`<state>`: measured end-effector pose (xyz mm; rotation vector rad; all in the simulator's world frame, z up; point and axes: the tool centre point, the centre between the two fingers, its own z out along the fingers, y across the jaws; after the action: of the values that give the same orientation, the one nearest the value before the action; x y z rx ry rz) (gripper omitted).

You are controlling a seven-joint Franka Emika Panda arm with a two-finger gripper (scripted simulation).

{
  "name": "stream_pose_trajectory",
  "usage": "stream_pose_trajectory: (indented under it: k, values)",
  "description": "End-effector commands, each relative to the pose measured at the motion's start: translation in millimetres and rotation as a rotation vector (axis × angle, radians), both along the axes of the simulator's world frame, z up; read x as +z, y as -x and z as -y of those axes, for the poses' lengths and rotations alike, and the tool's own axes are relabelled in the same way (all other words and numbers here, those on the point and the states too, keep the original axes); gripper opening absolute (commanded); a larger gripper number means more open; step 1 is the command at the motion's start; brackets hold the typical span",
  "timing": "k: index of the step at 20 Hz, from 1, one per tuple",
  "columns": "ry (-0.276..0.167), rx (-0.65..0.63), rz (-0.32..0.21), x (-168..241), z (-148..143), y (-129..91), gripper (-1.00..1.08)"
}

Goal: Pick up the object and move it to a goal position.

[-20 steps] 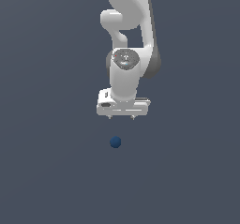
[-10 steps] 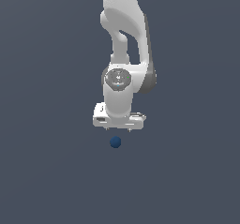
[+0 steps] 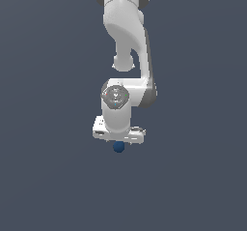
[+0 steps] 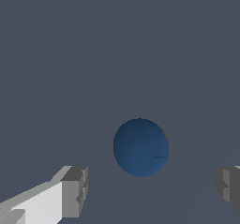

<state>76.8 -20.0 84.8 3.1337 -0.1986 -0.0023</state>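
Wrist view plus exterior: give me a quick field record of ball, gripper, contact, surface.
ball: dark blue ball, smooth, resting on the surface
gripper: gripper open, fingertips wide on either side of the ball
contact: none visible; clear gaps between the ball and both fingertips
exterior view: gripper body directly above the ball, partly covering it
surface: plain grey floor
grasp status: not yet grasped
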Motion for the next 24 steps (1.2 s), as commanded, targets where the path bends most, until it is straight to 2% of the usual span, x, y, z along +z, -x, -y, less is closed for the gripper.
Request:
stream_pose_trajectory:
  k: [1,7,16,22,23,24]
  values:
    - [-0.001,-0.006,0.001,-3,1,-3,1.00]
    - [-0.001,-0.005,0.000,-7,1,-2,1.00]
    - [-0.001,-0.007,0.001,-48,1,-2,1.00]
    - [-0.002,-0.007,0.002,-54,1,-3,1.00]
    - [-0.002,-0.007,0.002,-54,1,-3,-1.00]
    - [-0.002,-0.007,0.002,-54,1,-3,-1.00]
